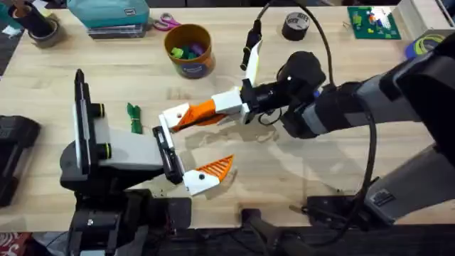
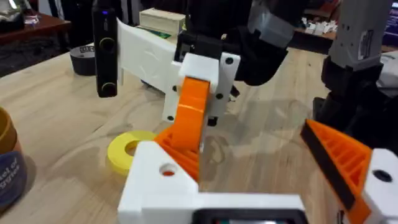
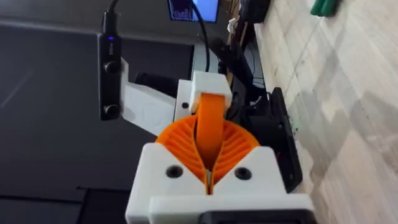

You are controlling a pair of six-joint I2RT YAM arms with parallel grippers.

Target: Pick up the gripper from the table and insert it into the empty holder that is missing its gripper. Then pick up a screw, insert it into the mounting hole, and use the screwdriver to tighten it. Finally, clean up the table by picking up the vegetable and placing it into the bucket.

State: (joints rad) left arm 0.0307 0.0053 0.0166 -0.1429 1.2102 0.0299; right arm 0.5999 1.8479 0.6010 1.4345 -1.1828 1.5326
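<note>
Overhead: two tools meet at mid-worktop (image 1: 298, 185), the right tool (image 1: 186, 116) pressed together on an orange piece at the left tool's (image 1: 186, 153) upper finger.

The left tool is spread, one orange-padded finger low, its white holder (image 1: 170, 118) meeting the right tool's tip. The green vegetable (image 1: 134, 117) lies on the worktop just left of that meeting point; the bucket (image 1: 189, 50) stands well beyond both tools, coloured bits inside.
</note>
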